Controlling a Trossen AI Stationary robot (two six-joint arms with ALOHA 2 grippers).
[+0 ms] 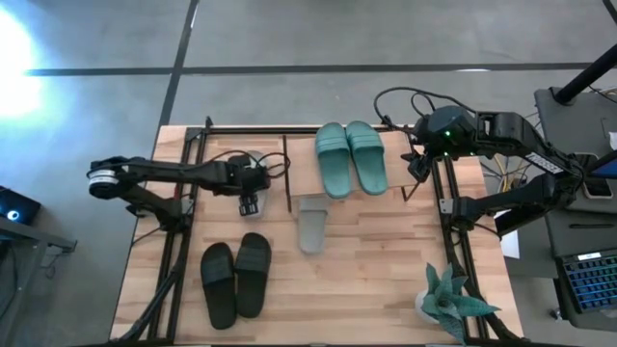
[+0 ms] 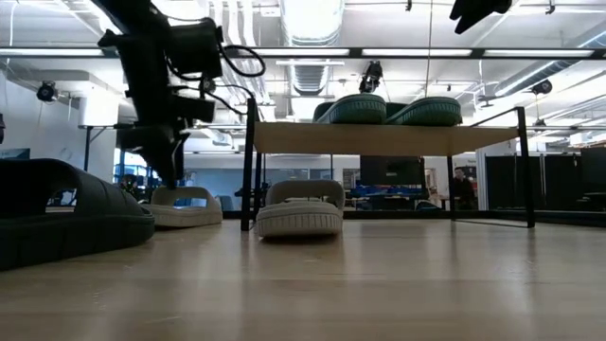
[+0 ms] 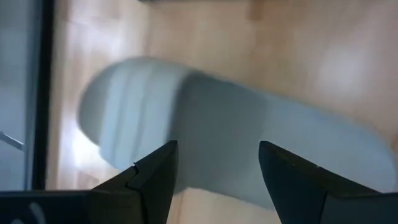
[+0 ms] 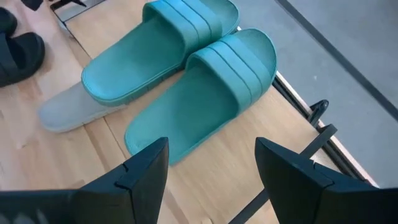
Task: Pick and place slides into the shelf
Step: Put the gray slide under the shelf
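Observation:
Two teal slides (image 1: 351,159) lie side by side on the shelf's plank top (image 1: 301,164), also seen in the right wrist view (image 4: 180,74). A grey slide (image 1: 311,224) lies on the table, partly under the shelf (image 2: 379,137). A second grey slide (image 3: 205,130) lies on the table left of the shelf (image 2: 185,206). My left gripper (image 3: 217,149) hangs open just above it, fingers pointing down (image 1: 249,204). Two black slides (image 1: 234,275) rest near the front left. My right gripper (image 4: 211,149) waits open, high at the shelf's right end (image 1: 416,166).
A black frame (image 1: 183,222) runs along the table's left and right sides. A potted plant (image 1: 448,301) stands at the near right corner. Bare wood lies between the black slides and the plant.

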